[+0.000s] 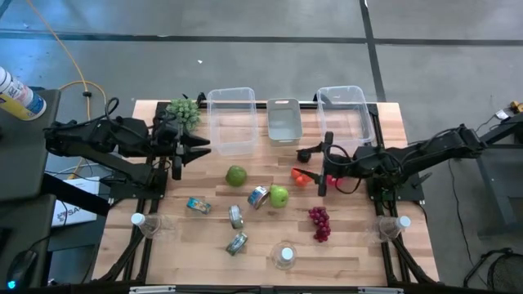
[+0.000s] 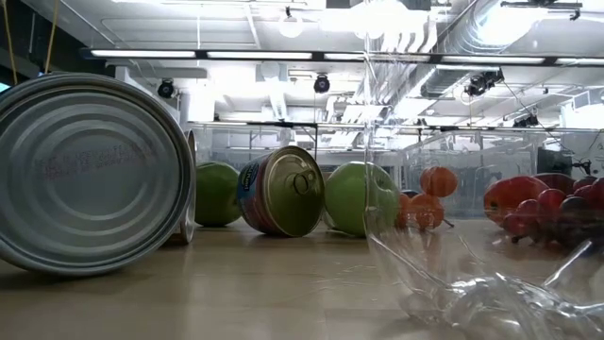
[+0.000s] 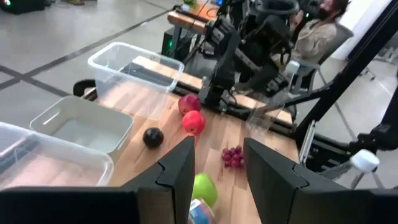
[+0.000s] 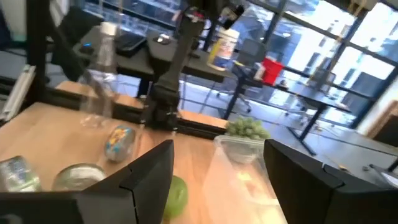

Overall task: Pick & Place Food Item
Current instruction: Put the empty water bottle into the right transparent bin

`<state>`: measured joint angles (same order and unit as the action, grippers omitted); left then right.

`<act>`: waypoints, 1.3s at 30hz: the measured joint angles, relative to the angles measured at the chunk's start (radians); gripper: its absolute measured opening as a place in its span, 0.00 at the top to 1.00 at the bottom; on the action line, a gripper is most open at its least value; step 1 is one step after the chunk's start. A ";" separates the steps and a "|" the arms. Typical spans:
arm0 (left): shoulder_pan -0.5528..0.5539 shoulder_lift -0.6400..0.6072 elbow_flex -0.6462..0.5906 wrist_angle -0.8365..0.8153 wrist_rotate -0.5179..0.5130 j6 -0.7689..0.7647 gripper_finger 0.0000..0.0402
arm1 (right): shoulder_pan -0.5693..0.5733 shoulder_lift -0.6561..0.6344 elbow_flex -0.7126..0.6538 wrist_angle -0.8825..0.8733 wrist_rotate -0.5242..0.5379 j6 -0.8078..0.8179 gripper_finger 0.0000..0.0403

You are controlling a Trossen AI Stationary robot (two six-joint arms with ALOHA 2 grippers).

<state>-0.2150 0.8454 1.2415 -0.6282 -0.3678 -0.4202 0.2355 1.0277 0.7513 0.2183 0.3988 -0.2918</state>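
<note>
On the desk [image 1: 359, 245], the left end effector [image 1: 204, 147] hangs at about ten o'clock, fingers partly open and empty, beside the left clear bin [image 1: 230, 120]. The right end effector [image 1: 324, 163] sits at three o'clock, also parted and empty, next to a red fruit [image 1: 301, 175]. Two green apples [image 1: 236, 175] [image 1: 279, 196] lie near the centre among cans [image 1: 257, 197]; red grapes [image 1: 319, 223] lie at five o'clock, a green leafy plant at eleven.

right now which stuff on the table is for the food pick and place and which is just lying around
For the job: green apples, red grapes, clear bins, grey tray.

Lying about: cans, plastic bottles.
</note>
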 joint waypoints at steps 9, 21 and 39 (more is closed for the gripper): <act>0.000 0.000 0.000 -0.003 0.000 -0.007 0.67 | 0.000 0.002 -0.001 -0.005 -0.026 -0.001 0.32; 0.000 0.000 0.000 -0.008 0.003 -0.007 0.67 | 0.000 0.002 -0.001 0.002 0.045 0.041 0.05; 0.000 0.000 0.000 -0.008 0.002 -0.006 0.67 | 0.119 0.012 0.000 0.043 0.215 -0.002 0.03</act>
<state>-0.2146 0.8455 1.2415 -0.6362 -0.3654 -0.4260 0.3542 1.0397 0.7509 0.2613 0.6141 -0.2934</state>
